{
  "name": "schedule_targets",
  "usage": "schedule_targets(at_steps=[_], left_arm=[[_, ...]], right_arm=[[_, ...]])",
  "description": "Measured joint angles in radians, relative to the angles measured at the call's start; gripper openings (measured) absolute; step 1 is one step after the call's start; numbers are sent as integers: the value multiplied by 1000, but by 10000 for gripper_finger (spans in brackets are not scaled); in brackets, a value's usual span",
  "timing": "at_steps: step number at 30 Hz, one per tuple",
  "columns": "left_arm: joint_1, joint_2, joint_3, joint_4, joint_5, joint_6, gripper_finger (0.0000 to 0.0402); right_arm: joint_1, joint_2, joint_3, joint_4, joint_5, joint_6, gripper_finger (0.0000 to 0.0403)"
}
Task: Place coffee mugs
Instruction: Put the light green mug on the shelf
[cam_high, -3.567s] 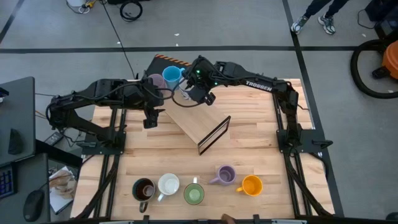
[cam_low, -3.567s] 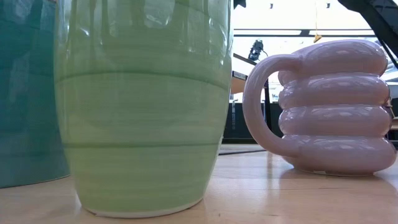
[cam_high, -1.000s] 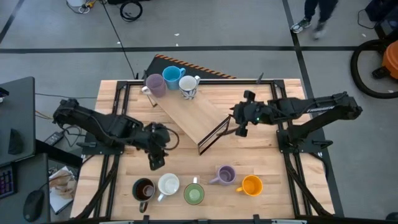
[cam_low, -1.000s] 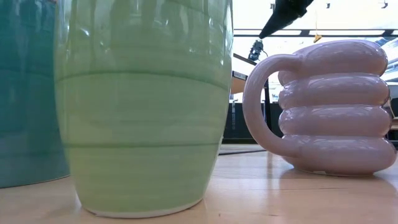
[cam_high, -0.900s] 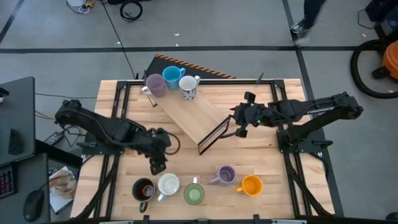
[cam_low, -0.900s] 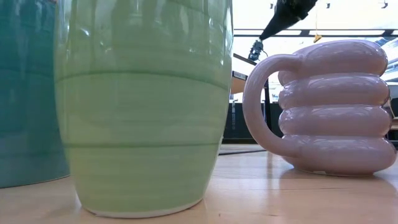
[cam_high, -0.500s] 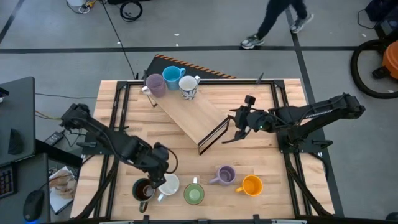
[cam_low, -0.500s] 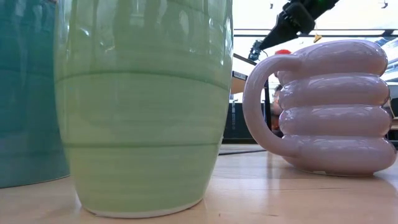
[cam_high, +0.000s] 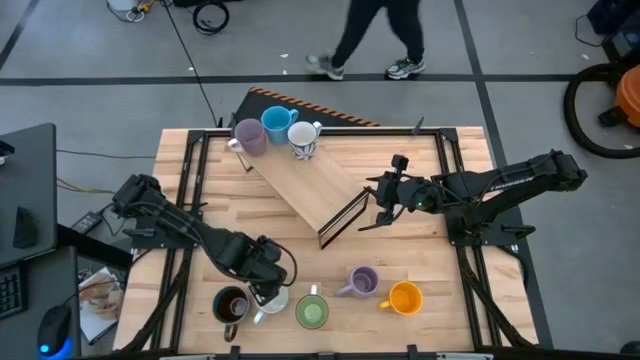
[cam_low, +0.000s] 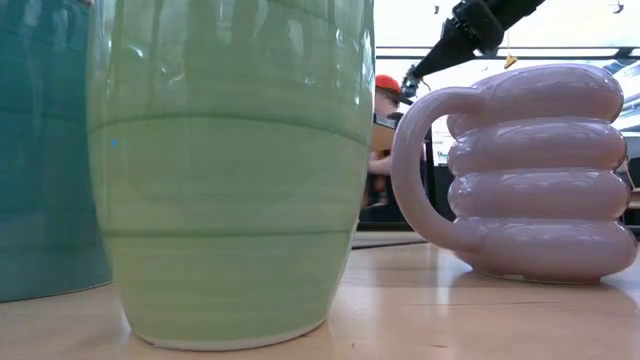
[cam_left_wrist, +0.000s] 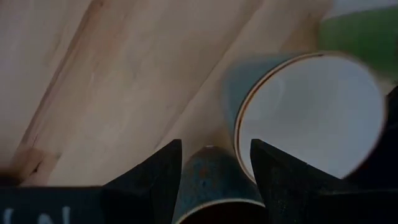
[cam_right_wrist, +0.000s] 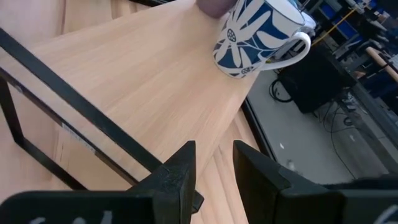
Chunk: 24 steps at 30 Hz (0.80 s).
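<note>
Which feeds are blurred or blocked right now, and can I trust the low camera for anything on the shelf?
Low view: the green mug and lilac ribbed mug fill the frame, with a washed-out bright background; the shelf is hidden. Left wrist view: the white mug is soft and close. Right wrist view: sharp on the blue-patterned mug. High view: clear and evenly lit.

Left pincer (cam_high: 262, 290) agape, low.

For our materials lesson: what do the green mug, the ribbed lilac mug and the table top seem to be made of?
Green mug: probably glazed ceramic; glossy, with reflections and faint bands.
Ribbed lilac mug: likely glazed ceramic too; shiny highlights on each ring.
Table top: pale wood, with visible plank seams and grain.
</note>
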Motion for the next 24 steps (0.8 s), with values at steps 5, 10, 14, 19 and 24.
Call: schedule_targets(at_steps=[5,10,14,19,24], left_arm=[[-1,38,0,3,1,21,197],[-1,44,0,12,-23,37,196],[-1,47,0,16,-29,37,182],[-2,47,0,17,-45,38,158],[-1,64,1,23,-51,53,142]], right_arm=[[0,0,0,7,-1,-8,112],[0,1,0,17,-2,-26,112],[0,1,0,17,-2,-27,112],[0,1,0,17,-2,-27,112],[0,1,0,18,-23,-26,112]])
